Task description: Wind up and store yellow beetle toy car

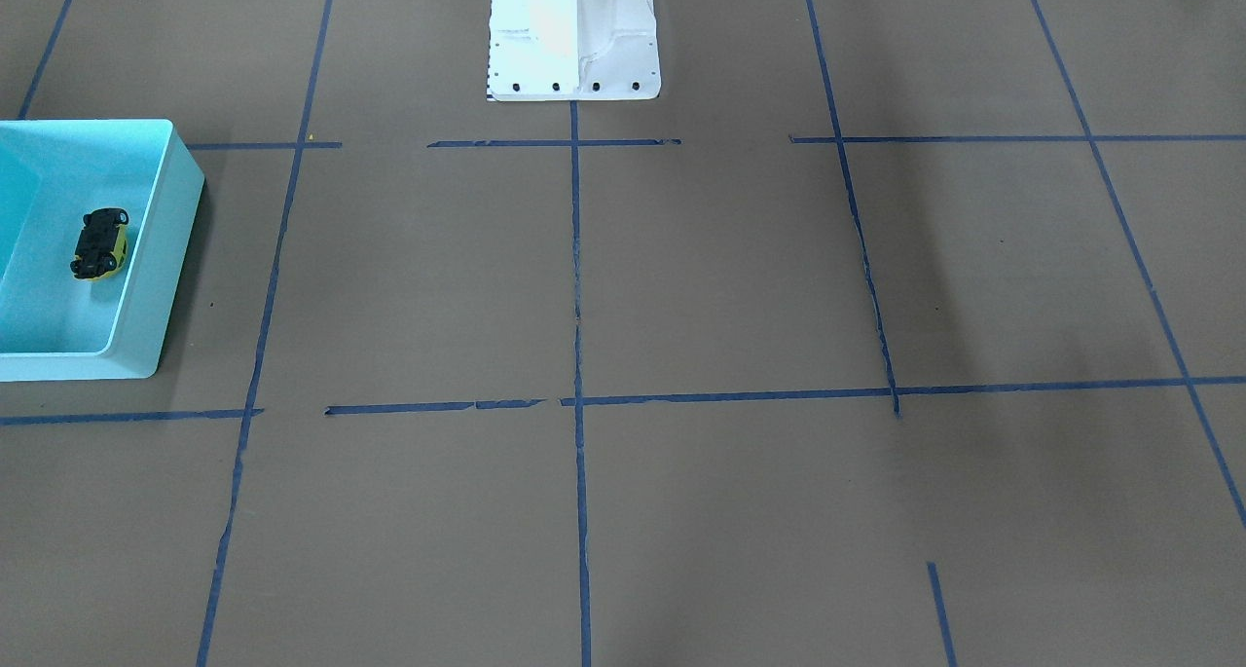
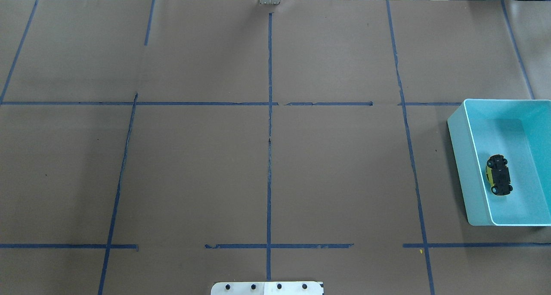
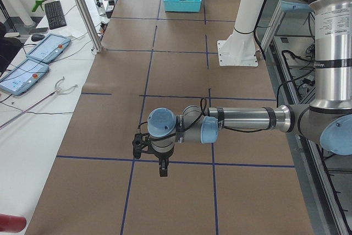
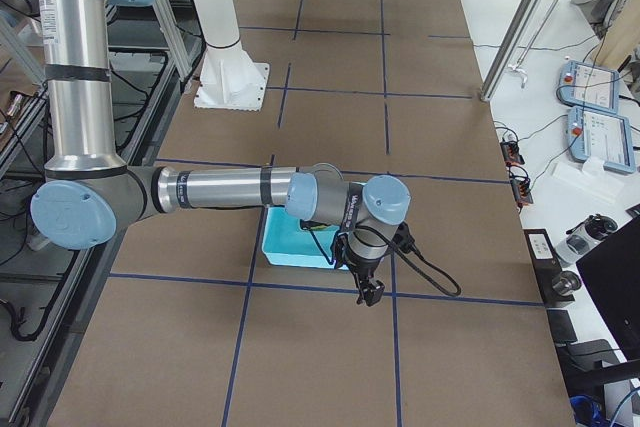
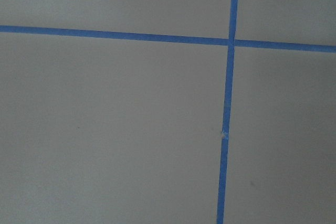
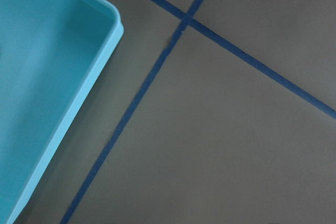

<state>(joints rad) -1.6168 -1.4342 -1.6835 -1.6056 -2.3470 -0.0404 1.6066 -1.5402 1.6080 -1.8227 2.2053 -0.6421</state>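
The yellow beetle toy car (image 1: 100,243) lies inside the turquoise bin (image 1: 161,287), tipped over with its black underside and wheels showing. It also shows in the overhead view (image 2: 498,175), inside the bin (image 2: 465,166). The left gripper (image 3: 162,169) shows only in the exterior left view, low over bare table far from the bin; I cannot tell whether it is open or shut. The right gripper (image 4: 370,295) shows only in the exterior right view, just beside the bin (image 4: 290,247); I cannot tell its state either. The right wrist view shows a corner of the bin (image 6: 63,77), no fingers.
Brown paper with a blue tape grid (image 2: 269,157) covers the table. The robot's white base (image 1: 574,34) stands at the table's edge. In the side views, tablets (image 3: 47,48) and a metal post (image 3: 82,9) are on the operators' side.
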